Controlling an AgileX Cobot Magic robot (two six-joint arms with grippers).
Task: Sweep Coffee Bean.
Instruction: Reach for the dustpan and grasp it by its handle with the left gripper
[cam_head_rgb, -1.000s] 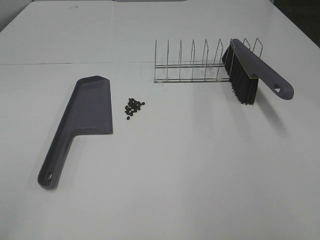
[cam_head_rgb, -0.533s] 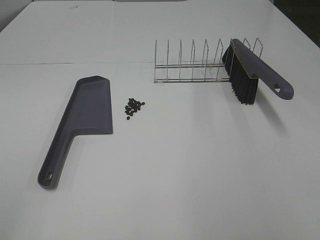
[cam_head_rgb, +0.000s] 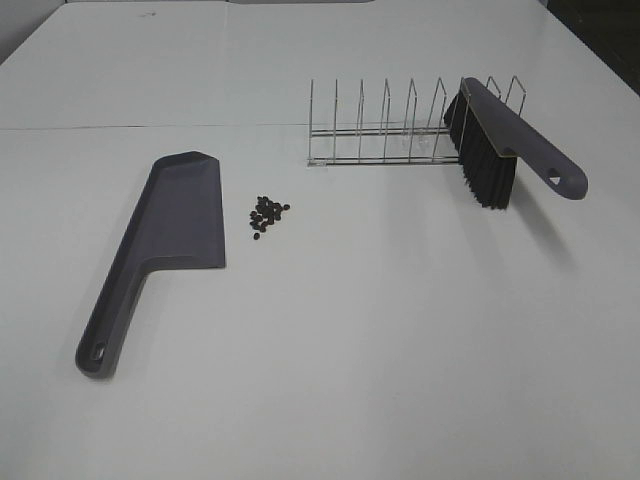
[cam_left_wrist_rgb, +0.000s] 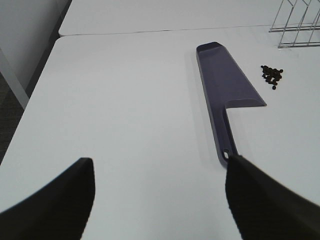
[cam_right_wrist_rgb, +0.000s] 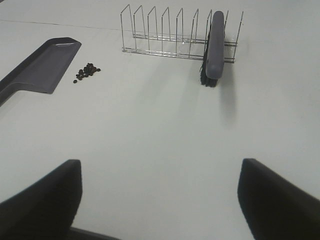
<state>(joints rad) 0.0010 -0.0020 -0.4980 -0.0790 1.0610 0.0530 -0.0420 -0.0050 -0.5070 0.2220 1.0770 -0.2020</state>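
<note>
The coffee bean cluster (cam_head_rgb: 267, 215) lies loose on the white table, just right of the grey-purple dustpan (cam_head_rgb: 170, 225), which lies flat with its handle toward the front. A grey brush (cam_head_rgb: 505, 145) with black bristles leans in the right end of a wire rack (cam_head_rgb: 385, 135). Neither gripper shows in the exterior high view. In the left wrist view my left gripper (cam_left_wrist_rgb: 159, 165) is open and empty, hovering short of the dustpan (cam_left_wrist_rgb: 225, 90) handle, with the beans (cam_left_wrist_rgb: 272, 74) beyond. My right gripper (cam_right_wrist_rgb: 160, 165) is open and empty, well back from the brush (cam_right_wrist_rgb: 215, 45) and beans (cam_right_wrist_rgb: 87, 71).
The table (cam_head_rgb: 380, 330) is wide and white, with a seam (cam_head_rgb: 150, 127) across it behind the dustpan. In the left wrist view the table's side edge (cam_left_wrist_rgb: 35, 95) drops to the floor. The wire rack (cam_right_wrist_rgb: 165, 35) stands behind the beans.
</note>
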